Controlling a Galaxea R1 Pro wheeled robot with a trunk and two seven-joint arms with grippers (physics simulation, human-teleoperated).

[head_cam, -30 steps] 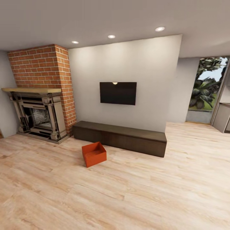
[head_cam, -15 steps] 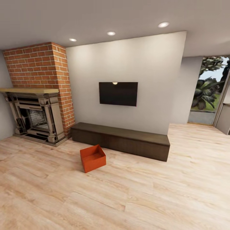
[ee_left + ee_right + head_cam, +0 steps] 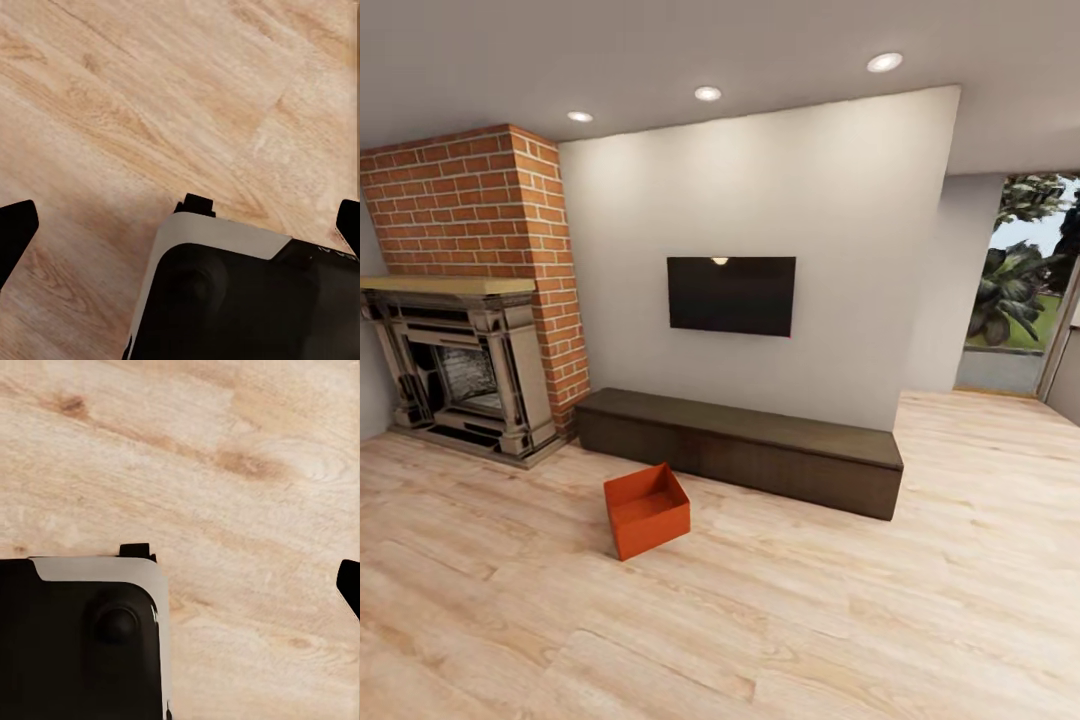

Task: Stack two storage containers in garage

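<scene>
One orange-red storage container (image 3: 647, 510) sits open-topped on the light wood plank floor (image 3: 780, 620) of the living room, a short way in front of a low dark bench (image 3: 745, 450). It stands turned at an angle and looks empty. In the left wrist view my left gripper (image 3: 182, 225) hangs open over the planks, its dark fingertips (image 3: 15, 234) far apart, with nothing between them. In the right wrist view my right gripper (image 3: 180, 585) is over bare planks too, with one fingertip (image 3: 350, 585) at the picture's edge. The garage is out of view.
A stone fireplace (image 3: 455, 375) under a brick chimney (image 3: 480, 205) stands at the left. A black TV (image 3: 731, 295) hangs on the white wall above the bench. A glass door (image 3: 1020, 290) opens at the far right. My own base (image 3: 247, 300) shows below the left gripper.
The head view has moved closer to the TV wall, so the container, bench and fireplace look larger and lower. The container itself has stayed in place on the floor.
</scene>
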